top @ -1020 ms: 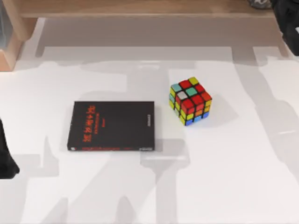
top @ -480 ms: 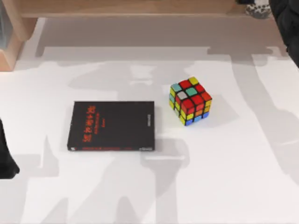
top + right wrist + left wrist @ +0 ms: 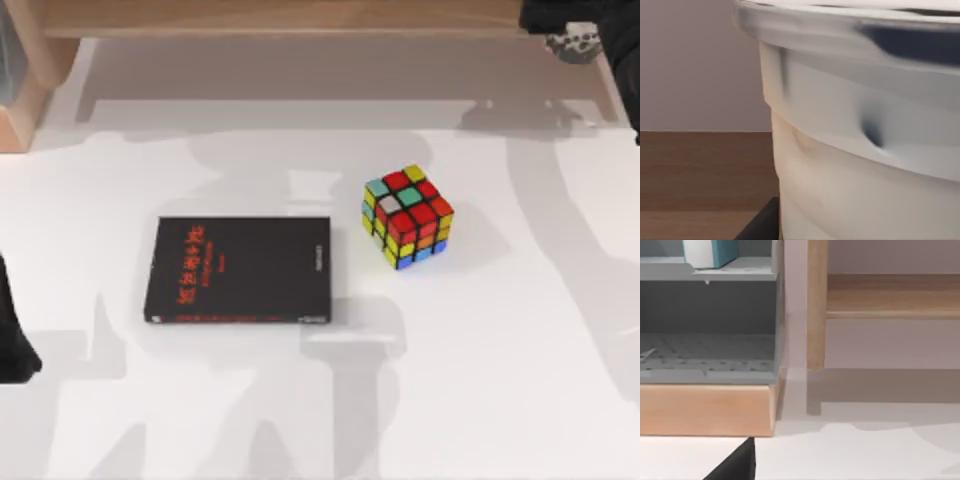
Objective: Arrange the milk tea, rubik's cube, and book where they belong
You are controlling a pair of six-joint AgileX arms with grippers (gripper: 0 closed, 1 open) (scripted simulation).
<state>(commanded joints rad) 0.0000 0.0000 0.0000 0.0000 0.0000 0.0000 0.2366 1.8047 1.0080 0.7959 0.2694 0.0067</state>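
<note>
Carrying the milk tea [image 3: 860, 150], the right gripper [image 3: 578, 35] had come further into view by the wooden shelf [image 3: 280, 18] at upper right; fingers' state couldn't be told. Rubik's cube [image 3: 405, 216] and book [image 3: 240, 270] stayed on the surface [image 3: 500, 380], still unplaced. Left arm [image 3: 12, 330] parked at left edge.

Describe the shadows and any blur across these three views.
Top view: broad soft grey shadows streak the white table around the book and rubik's cube. Right wrist view: a pale cup looms close, its rim smeared. Left wrist view: the shelf post casts a faint shadow.
</note>
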